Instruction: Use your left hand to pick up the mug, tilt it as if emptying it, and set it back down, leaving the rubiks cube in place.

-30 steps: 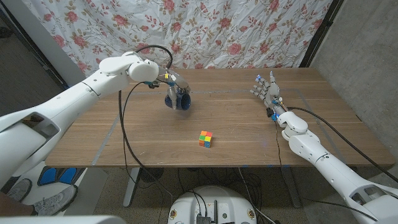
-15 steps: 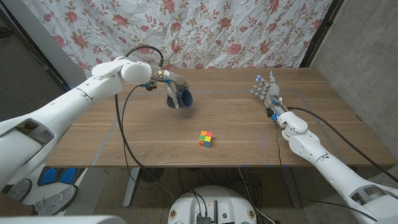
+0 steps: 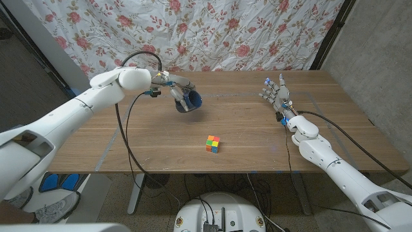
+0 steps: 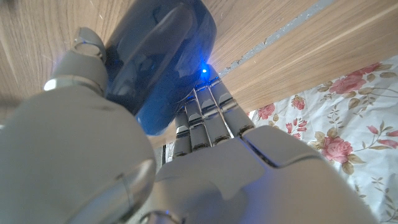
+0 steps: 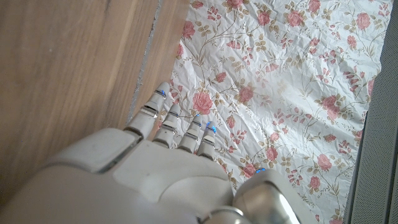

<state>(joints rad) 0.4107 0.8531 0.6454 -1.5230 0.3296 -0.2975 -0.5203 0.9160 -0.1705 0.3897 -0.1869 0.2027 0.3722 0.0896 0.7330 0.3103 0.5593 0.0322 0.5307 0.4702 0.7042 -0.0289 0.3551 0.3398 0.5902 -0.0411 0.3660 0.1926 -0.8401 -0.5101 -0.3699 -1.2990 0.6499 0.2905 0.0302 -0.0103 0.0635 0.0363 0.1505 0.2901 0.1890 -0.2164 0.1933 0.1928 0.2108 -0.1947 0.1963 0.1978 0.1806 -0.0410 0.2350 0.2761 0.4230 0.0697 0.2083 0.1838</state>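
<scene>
Over far left part of wooden table [image 3: 257, 129], left hand [image 3: 175, 85] grips blue mug [image 3: 188, 101], fingers wrapped round body, mug lifted and tilted, mouth toward camera. Mug likely rigid, glossy, slippery, breakable; body wrap suits it. Right hand [image 3: 275, 93] idle, fingers spread, holding nothing. Rubiks cube [image 3: 213, 144] apart, near front edge.

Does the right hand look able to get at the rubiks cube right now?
Probably yes. The right hand is open, holding nothing, and bare table lies between it and the rubiks cube. The left hand holds the blue mug farther back, out of the way.
</scene>
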